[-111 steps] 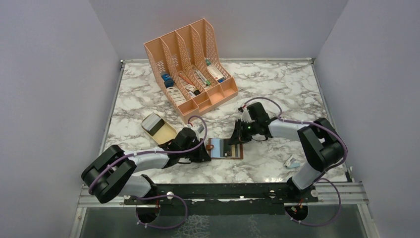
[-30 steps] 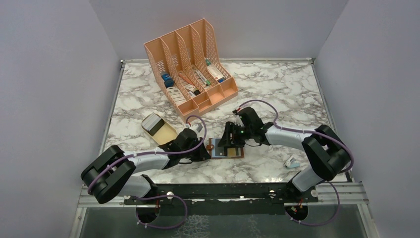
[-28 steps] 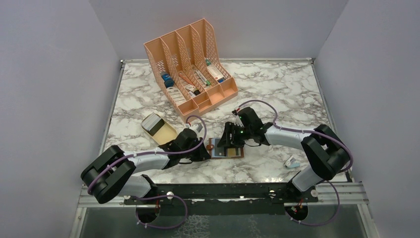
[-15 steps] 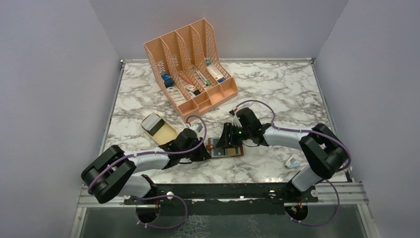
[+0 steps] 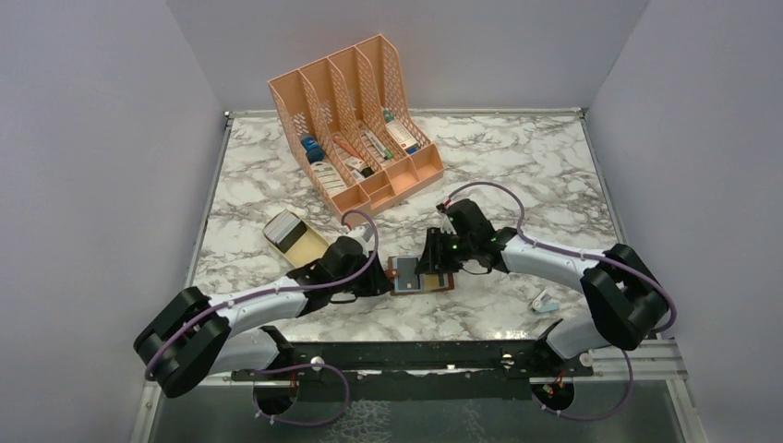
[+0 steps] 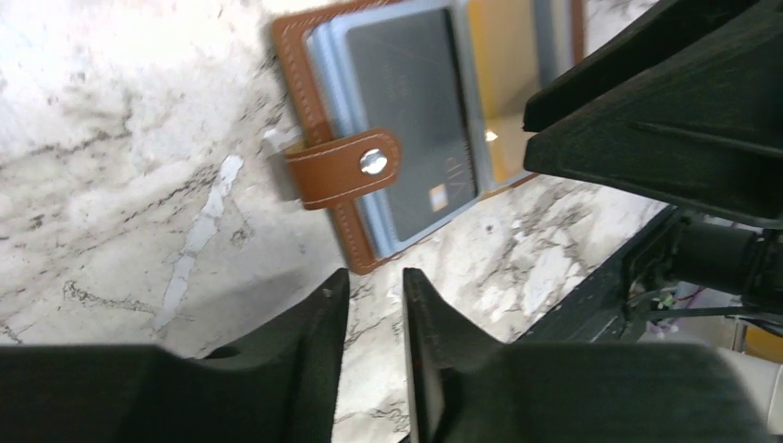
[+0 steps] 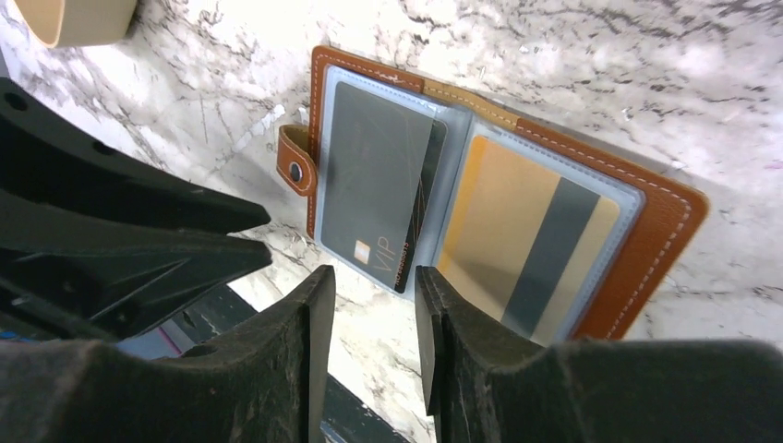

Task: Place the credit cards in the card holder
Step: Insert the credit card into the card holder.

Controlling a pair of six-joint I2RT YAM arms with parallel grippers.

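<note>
Nearest us, by the R arm base, a small pale-blue item point(image 5: 545, 301) lies on the marble table point(image 5: 517, 175); it's too small to say if it's a card. Mid-table the card holder point(image 7: 667, 220) lies open and flat, snap tab point(image 6: 343, 168) twd the L arm. L gripper point(image 6: 372, 277) hovers just beside the tab edge, jaws a narrow gap apart, nothing btwn them. R gripper point(image 7: 372, 272) hangs over the holder's near edge, jaws slightly apart too, empty. Dark card point(image 7: 374, 180) sits skewed at the tab-side pocket and we can't tell how far in; yellowish card point(image 7: 517, 231) is in the other pocket. We judge the step to be seating the dark card. The next move prob needs a nudge on its edge w/ the holder pinned. Farther back there's a tan box point(image 5: 294, 238), then a peach organizer point(image 5: 355, 120).
</note>
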